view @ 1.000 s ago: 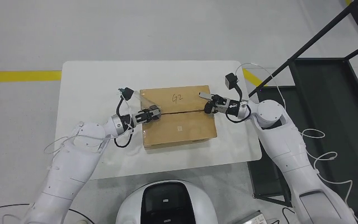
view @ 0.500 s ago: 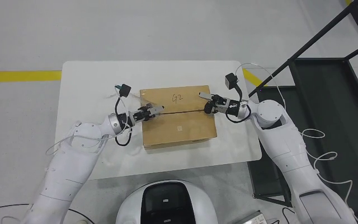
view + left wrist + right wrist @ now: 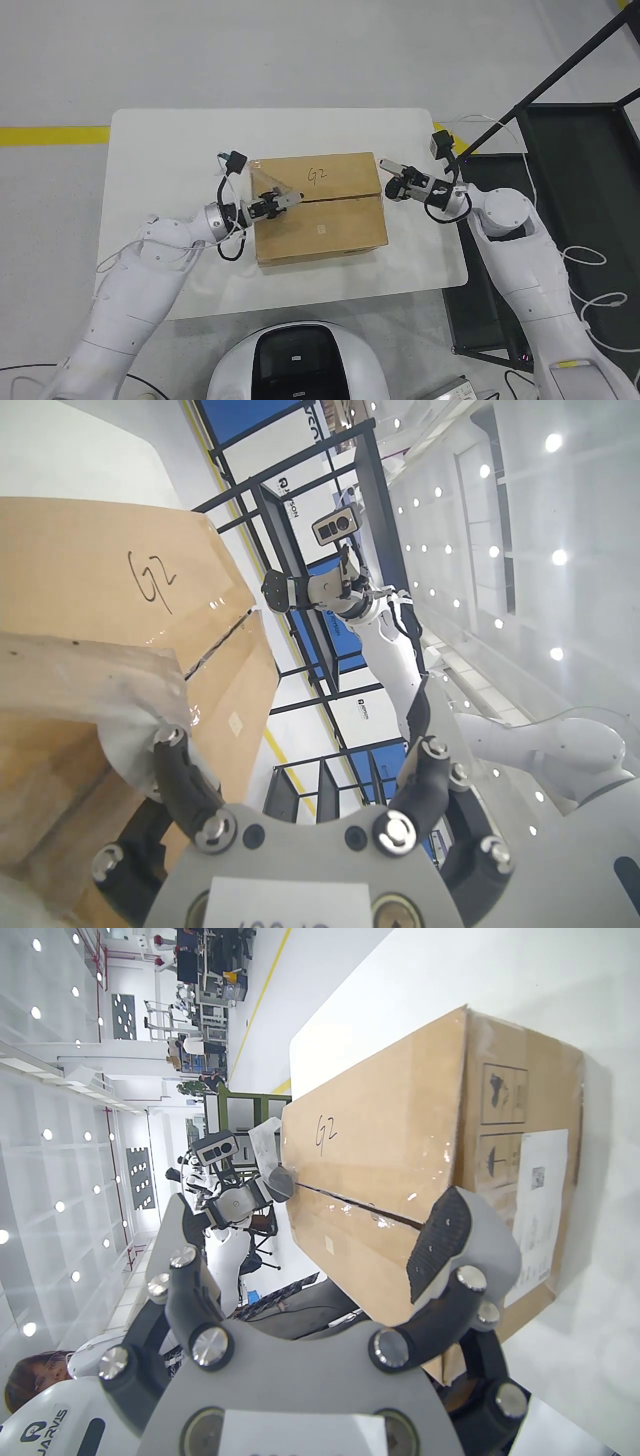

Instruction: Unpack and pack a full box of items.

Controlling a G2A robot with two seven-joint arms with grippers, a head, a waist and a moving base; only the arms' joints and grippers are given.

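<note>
1. Two arms meet at the cardboard box [image 3: 330, 228], which sits with its flaps shut in the middle of the white table [image 3: 160, 160]. The left gripper [image 3: 283, 202] is at the left end of the top seam [image 3: 335, 198], where a strip of clear tape [image 3: 263, 180] stands up off the lid. The right gripper [image 3: 392, 180] sits just beside the box's right end, level with the seam.
2. From the left wrist, the left gripper [image 3: 295, 720] is spread wide. One finger [image 3: 172, 760] touches the loose clear tape [image 3: 125, 710], and the other is well apart from it. The cardboard box [image 3: 100, 565] lies right beside.
3. From the right wrist, the right gripper [image 3: 310, 1203] is spread with nothing between its fingers. The cardboard box [image 3: 375, 1128] is close ahead, with a paper label [image 3: 542, 1198] on its near end. The left gripper [image 3: 277, 1180] is at the seam's far end, under the raised tape [image 3: 264, 1143].
</note>
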